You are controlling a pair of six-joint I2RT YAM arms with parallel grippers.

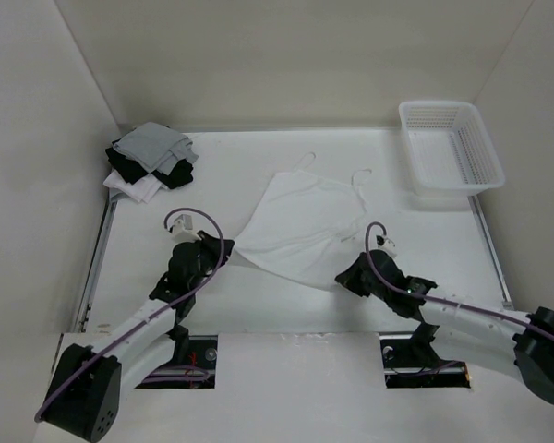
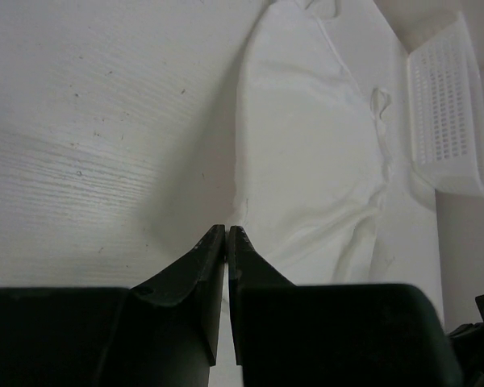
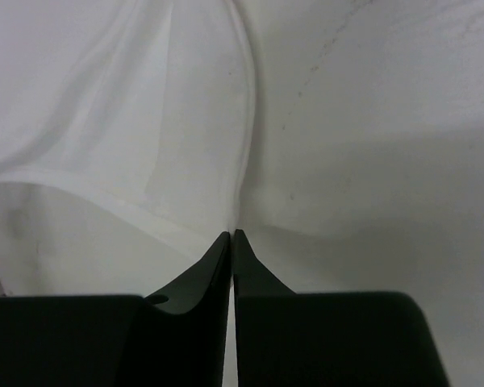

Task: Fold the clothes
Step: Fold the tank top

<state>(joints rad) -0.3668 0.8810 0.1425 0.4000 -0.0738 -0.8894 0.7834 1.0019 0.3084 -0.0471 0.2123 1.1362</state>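
Table [image 1: 425, 242] holds garment [image 1: 300, 226], clothing stack [image 1: 150, 161], basket [image 1: 440, 197].

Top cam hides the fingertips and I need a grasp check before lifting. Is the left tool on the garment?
Observer: Looks like it. In the left wrist view the left tool is shut, and the garment's side edge runs right into its tips.
Operator: Right one?
Observer: The right tool is shut too. In the right wrist view the garment's edge meets its tips.
Operator: Fabric flat there?
Observer: No. The right wrist view shows a raised ridge of fabric running straight out from the right tool's tips.
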